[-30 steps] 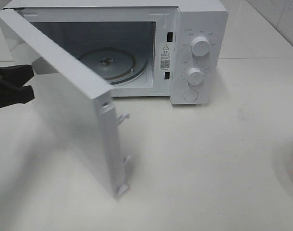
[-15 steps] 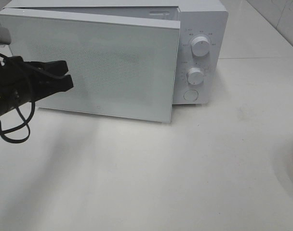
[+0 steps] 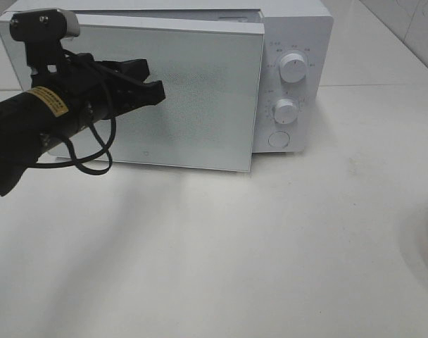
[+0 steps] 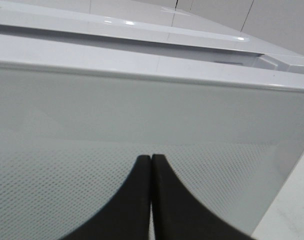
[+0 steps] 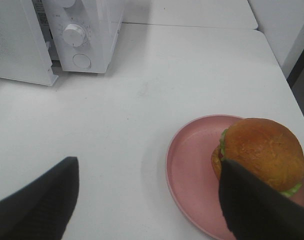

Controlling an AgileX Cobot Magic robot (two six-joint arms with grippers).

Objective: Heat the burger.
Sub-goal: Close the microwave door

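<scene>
Left gripper (image 3: 152,83) – fingers pressed together, empty, tips against the microwave door (image 3: 200,98), nearly shut. Right of it, two knobs (image 3: 292,67) on the microwave (image 3: 298,28). Far right: burger (image 5: 262,152) on the pink plate (image 5: 189,172), right gripper (image 5: 147,200) spread wide, empty, above.

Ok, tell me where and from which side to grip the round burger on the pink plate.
Best guess: grip the round golden-brown burger across the bun's sides, coming straight down from above. It sits upright near one edge of the round pink plate, so a low sideways approach would probably meet the plate's rim. The open right tool already hangs over the plate, one finger in front of the bun.
</scene>
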